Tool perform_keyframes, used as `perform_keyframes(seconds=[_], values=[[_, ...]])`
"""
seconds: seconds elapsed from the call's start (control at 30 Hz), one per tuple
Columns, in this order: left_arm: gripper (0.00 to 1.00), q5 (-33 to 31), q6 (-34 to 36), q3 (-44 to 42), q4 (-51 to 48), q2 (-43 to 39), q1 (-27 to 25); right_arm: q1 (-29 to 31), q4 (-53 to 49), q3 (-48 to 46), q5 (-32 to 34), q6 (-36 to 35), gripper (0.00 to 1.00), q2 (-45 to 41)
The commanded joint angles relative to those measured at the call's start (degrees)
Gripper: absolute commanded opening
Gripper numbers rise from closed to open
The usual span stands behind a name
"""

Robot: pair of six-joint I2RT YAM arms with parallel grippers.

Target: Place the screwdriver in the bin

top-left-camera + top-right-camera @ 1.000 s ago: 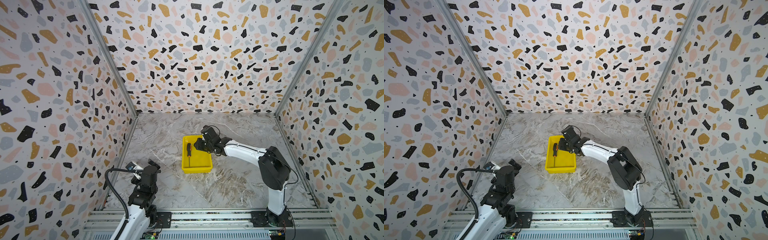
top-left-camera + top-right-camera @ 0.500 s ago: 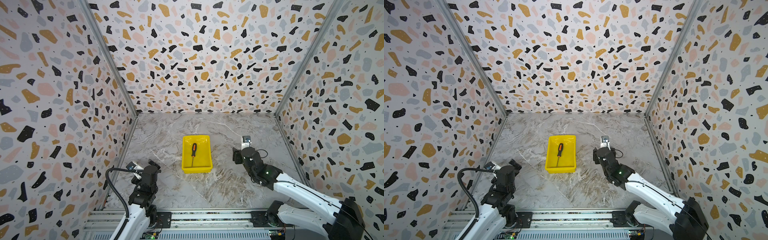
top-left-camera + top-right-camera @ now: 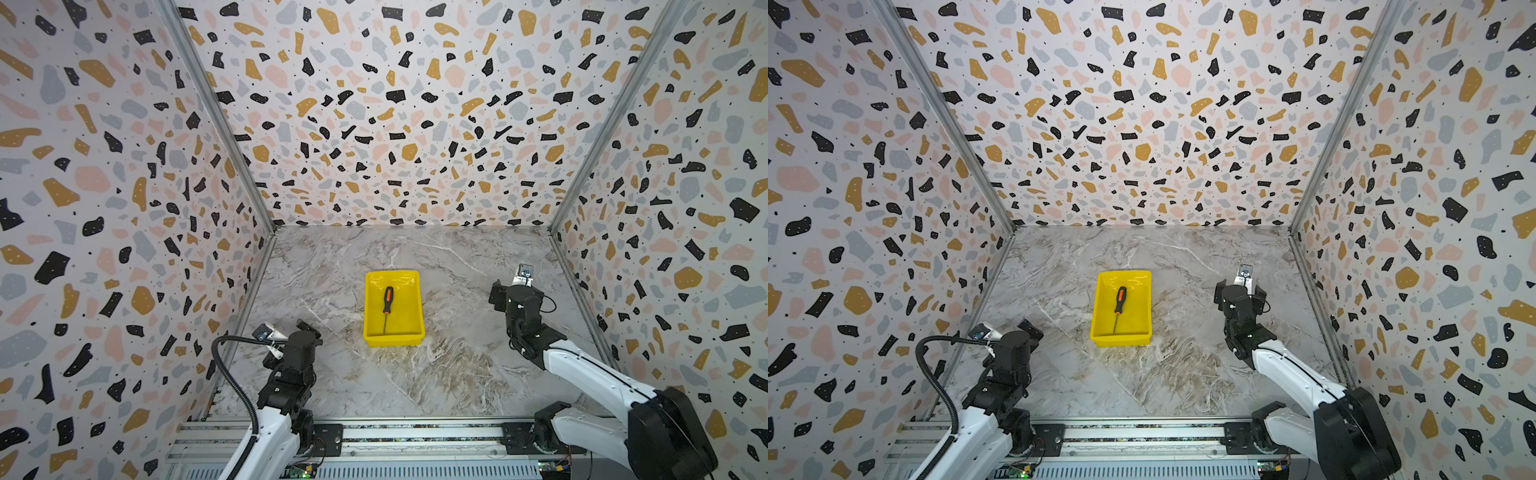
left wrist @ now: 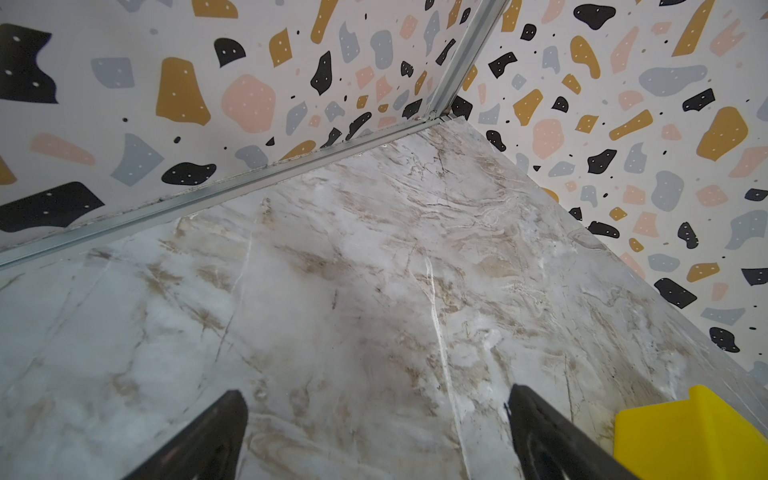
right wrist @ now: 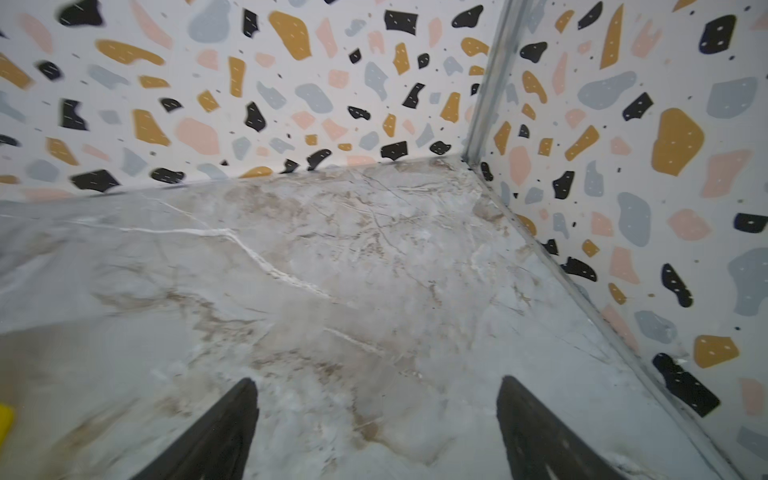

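Screwdriver lying inside the yellow bin at the middle of the marbled tabletop, both arms standing clear of it.

Terrazzo-patterned walls close the tabletop in on three sides. In both top views the left arm sits at lower left and the right arm at lower right, each well apart from the bin. The bin lies at frame centre with its long side running up the picture. The screwdriver rests flat on the bin's floor, a little left of the middle, orange-and-black handle toward the upper end and thin shaft pointing to the lower wall. The left gripper has its fingers spread wide over bare tabletop, with a corner of the bin just beside one finger in the left wrist view. The right gripper is likewise spread wide with nothing between its fingers.
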Motion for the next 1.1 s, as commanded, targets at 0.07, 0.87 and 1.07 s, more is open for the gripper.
perform_keyframes(seconds=[0.07, 0.87, 1.07], values=[[0.98, -1.4, -0.6, -0.5, 1.0, -0.1, 0.3, -1.5, 15.7, -4.4, 2.1, -8.0, 0.91, 4.9], [0.98, -1.7, -0.6, -0.6, 1.4, -0.2, 0.3, -7.0, 34.1, -12.2, -2.8, -10.7, 0.91, 11.0], [0.98, -1.6, -0.5, -0.6, 1.3, -0.2, 0.3, -7.3, 56.8, -19.9, -6.5, -16.5, 0.99, 14.8]])
